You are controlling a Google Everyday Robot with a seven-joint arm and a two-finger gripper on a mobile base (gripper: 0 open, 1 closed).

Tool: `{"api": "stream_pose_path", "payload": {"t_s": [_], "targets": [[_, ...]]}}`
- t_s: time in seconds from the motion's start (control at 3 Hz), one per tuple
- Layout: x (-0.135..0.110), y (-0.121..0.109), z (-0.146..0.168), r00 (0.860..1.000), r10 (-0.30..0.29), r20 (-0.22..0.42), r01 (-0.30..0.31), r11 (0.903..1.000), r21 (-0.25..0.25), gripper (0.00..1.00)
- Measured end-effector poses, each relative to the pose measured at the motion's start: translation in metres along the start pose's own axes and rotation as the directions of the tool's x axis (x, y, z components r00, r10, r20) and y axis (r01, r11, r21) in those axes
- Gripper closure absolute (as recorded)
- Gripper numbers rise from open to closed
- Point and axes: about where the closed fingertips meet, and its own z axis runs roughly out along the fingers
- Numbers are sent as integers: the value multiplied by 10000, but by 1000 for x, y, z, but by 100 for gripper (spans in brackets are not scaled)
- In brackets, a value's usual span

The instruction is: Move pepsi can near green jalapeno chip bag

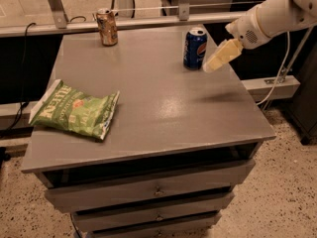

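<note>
Now pincer (212, 64) just beside upright pepsi can (195, 48), its state unclear

Cream claw (208, 67) beside dark-blue pepsi can (195, 49); light-green chip bag (74, 111).

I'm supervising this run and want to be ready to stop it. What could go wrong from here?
1. The gripper hangs close beside the upright pepsi can, on the side away from the chip bag; a sideways brush might tip the can.
2. The bag lies at the table's front left edge, far across from the can, so a can set down against it might nudge it off.
</note>
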Motion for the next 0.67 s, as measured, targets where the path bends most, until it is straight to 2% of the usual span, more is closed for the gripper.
{"api": "stream_pose_path", "payload": {"t_s": [0.33, 0.67], "targets": [[-19, -20, 28, 9926, 180, 1199, -176, 9998, -47, 0], [-33, -34, 51, 9759, 267, 2164, -247, 9996, -119, 0]]}}
